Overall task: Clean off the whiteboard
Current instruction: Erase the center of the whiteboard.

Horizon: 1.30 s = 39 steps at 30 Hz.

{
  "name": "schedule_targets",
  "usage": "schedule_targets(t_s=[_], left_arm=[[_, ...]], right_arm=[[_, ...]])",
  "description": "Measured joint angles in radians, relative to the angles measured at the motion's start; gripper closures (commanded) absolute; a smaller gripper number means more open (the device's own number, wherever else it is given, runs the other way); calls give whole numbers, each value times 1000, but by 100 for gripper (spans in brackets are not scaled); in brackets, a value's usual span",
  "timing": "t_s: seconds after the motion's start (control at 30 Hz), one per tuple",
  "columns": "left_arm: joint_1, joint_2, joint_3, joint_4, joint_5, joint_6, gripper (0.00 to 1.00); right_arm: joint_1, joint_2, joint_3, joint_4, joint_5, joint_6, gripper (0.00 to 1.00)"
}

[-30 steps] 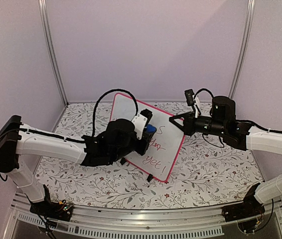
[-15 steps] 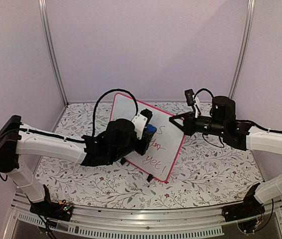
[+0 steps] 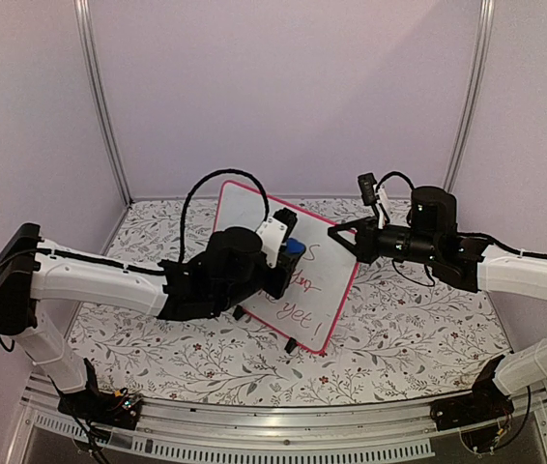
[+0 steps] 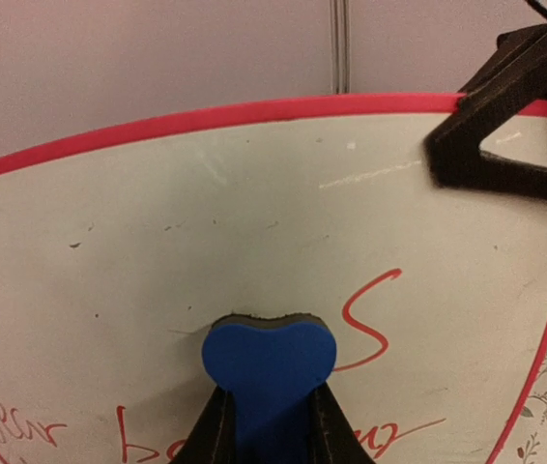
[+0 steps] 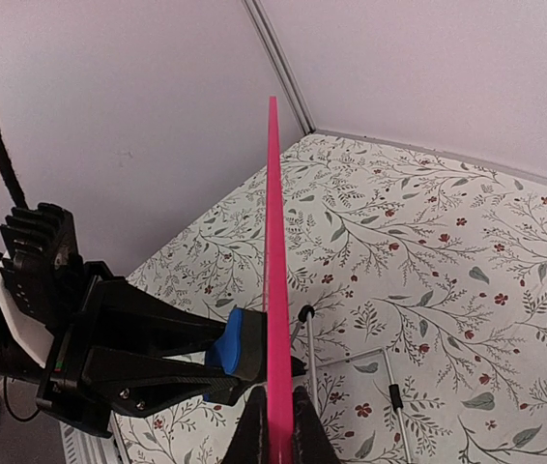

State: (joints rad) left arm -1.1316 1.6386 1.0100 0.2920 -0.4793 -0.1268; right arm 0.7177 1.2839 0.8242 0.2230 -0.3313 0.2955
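The whiteboard stands upright on black feet, pink-red framed, with red handwriting on its lower part. My left gripper is shut on a blue eraser whose dark felt presses on the board face, just left of a red "S". My right gripper is shut on the board's top right edge; in the right wrist view the frame runs edge-on between its fingers. The eraser shows there against the board's left side.
The table has a floral cloth. A wire stand props the board from behind. Pale walls and metal posts close in the back and sides.
The left gripper with the eraser has shifted very slightly up along the board. The right arm and the board have not moved.
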Motion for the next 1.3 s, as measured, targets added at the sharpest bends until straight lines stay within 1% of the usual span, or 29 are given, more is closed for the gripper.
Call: schedule_targets(t_s=[0.37, 0.63, 1.3], left_arm=[[0, 0, 49, 2, 4, 11, 84], [-1, 0, 51, 3, 4, 11, 84], [-21, -2, -12, 60, -19, -50, 84]], right_arm=[[2, 0, 2, 3, -12, -9, 100], [2, 0, 2, 2, -13, -12, 100], [3, -6, 2, -5, -14, -19, 100]])
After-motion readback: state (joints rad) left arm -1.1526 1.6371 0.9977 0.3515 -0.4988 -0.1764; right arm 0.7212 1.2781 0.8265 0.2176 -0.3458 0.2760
